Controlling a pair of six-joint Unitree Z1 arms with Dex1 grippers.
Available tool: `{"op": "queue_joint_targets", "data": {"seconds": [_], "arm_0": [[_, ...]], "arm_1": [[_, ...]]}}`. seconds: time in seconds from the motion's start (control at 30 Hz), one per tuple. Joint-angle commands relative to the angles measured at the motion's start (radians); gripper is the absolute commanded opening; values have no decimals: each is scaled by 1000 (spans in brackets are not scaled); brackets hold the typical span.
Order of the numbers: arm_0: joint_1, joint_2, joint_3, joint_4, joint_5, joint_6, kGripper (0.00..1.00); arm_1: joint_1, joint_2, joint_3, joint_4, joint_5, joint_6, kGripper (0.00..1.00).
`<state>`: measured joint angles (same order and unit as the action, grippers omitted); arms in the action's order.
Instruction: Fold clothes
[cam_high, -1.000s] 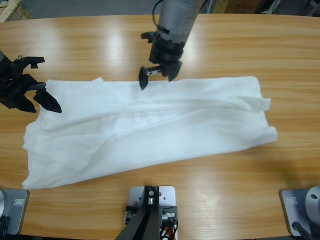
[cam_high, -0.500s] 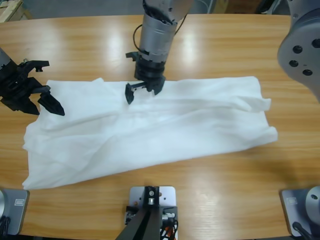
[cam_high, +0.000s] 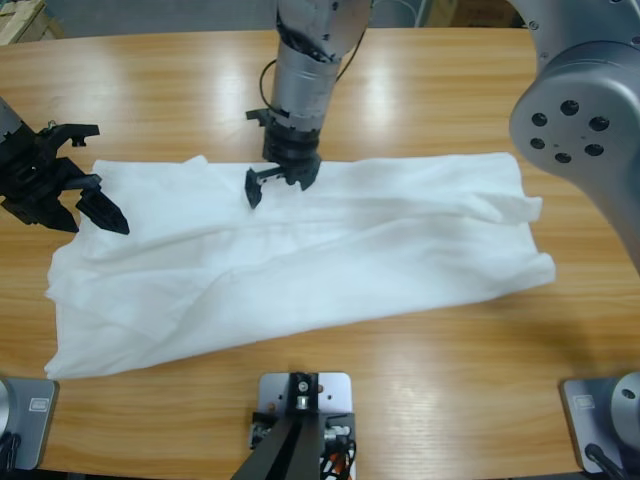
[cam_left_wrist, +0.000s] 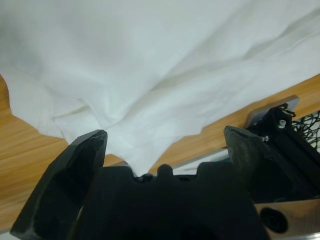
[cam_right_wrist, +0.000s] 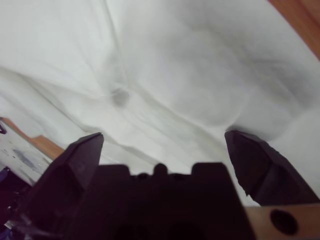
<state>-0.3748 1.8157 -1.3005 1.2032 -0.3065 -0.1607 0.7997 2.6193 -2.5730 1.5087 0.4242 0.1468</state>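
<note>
The clothes are one white T-shirt (cam_high: 300, 250), spread out and wrinkled across the wooden table (cam_high: 480, 90). My left gripper (cam_high: 88, 210) comes in from the left edge and hovers open at the shirt's upper left corner. In the left wrist view the T-shirt (cam_left_wrist: 150, 65) fills the frame above the open left gripper (cam_left_wrist: 165, 137), with a loose hem corner between the jaws. My right gripper (cam_high: 278, 180) reaches down from the top and stands open over the shirt's far edge. In the right wrist view the right gripper (cam_right_wrist: 162, 140) has creased T-shirt (cam_right_wrist: 165, 75) cloth between its jaws.
The right arm's big silver elbow (cam_high: 585, 110) hangs over the table's upper right. Bare wood lies along the far side and in front of the shirt (cam_high: 450, 380).
The right gripper has slid left along the shirt's far edge. Its silver elbow has swung into view at the upper right. The left gripper has barely shifted.
</note>
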Motion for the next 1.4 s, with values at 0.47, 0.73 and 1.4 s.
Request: {"op": "queue_joint_targets", "data": {"seconds": [0.47,0.73,1.4], "arm_0": [[-13,48,24,-16,15,-8,913],[-18,40,27,-16,15,-8,913],[-18,48,24,-16,15,-7,913]], "arm_1": [[137,0,18,94,23,39,1000],[179,-12,77,93,24,53,1000],[198,-178,96,96,-104,116,1000]]}}
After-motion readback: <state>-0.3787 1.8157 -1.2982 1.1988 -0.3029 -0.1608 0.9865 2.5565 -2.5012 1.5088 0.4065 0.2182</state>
